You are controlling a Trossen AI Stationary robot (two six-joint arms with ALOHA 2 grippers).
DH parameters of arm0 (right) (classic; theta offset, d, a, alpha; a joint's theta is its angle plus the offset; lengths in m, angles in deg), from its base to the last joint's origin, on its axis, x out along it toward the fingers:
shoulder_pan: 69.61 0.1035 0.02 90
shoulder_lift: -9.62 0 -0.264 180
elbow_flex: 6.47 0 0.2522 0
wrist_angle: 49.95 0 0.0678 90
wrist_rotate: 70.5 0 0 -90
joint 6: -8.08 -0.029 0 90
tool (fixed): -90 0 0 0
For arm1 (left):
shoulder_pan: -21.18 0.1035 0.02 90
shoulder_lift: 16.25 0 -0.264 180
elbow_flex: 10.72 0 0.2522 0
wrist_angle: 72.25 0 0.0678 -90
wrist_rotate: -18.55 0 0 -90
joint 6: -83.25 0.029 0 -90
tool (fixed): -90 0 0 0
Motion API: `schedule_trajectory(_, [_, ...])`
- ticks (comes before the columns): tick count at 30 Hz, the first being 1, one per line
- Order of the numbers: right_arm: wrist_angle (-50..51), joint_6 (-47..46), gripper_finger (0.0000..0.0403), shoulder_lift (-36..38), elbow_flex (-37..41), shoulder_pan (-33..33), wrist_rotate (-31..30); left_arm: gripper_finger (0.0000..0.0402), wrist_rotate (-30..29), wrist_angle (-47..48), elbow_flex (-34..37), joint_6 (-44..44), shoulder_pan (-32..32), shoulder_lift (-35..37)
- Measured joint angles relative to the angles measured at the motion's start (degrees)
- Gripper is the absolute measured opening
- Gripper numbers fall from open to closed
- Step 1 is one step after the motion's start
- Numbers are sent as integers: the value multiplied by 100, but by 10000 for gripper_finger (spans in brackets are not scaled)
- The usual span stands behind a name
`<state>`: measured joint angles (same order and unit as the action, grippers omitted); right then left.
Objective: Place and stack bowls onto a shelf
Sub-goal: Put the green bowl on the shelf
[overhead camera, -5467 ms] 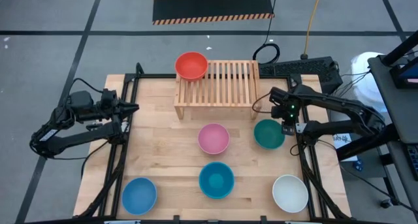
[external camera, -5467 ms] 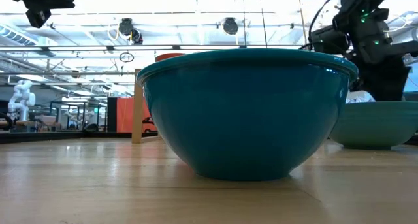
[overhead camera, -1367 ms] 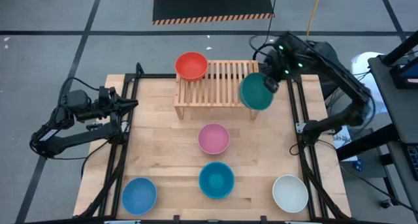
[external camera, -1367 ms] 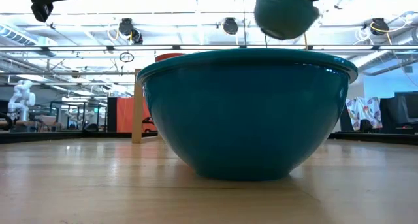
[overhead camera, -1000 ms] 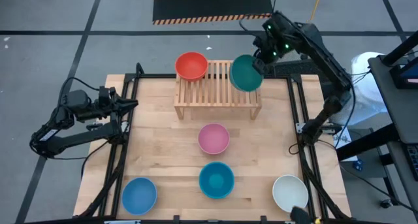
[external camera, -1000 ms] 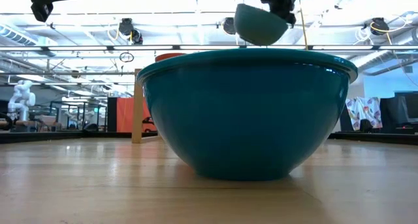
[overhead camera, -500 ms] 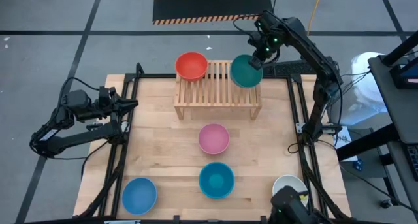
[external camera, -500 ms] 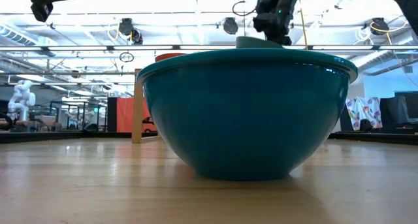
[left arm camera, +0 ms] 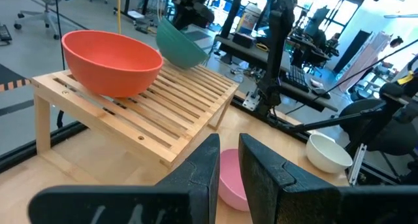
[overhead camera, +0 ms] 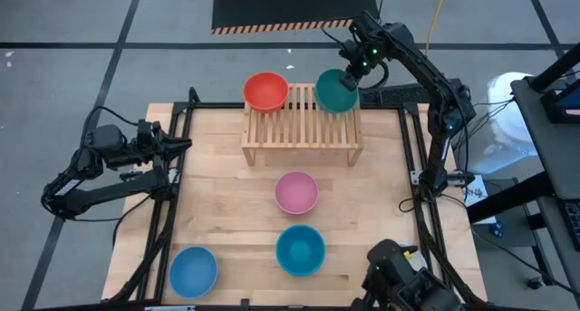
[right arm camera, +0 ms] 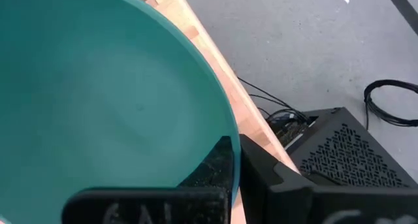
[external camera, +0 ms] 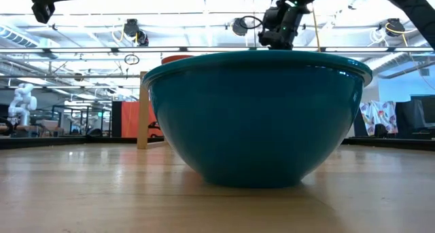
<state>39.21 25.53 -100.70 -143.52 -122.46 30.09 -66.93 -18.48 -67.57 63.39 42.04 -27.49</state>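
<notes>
The right hand (overhead camera: 353, 69) grips the dark green bowl (overhead camera: 336, 92) by its rim, over the shelf (overhead camera: 301, 121)'s right end, red bowl (overhead camera: 265, 91) opposite; left hand (overhead camera: 172, 149) idle, slightly open.

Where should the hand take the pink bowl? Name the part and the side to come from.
Take the pink bowl by its rim, coming straight down from above: it sits upright and open on the table, so one finger can go inside the wall and one outside.
</notes>
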Motion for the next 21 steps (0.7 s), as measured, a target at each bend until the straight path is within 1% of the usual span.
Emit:
schedule_trajectory(5, [-53, 435, 0, -31, -4, 3, 2, 63, 0, -2, 0, 1, 0, 0])
schedule_trajectory(7, [-109, 447, 3, -31, -4, 3, -5, 63, 0, -2, 0, 2, 0, 0])
schedule_trajectory(21, [-64, 490, 53, -42, 2, 21, -15, 63, -1, -2, 0, 17, 0, 0])
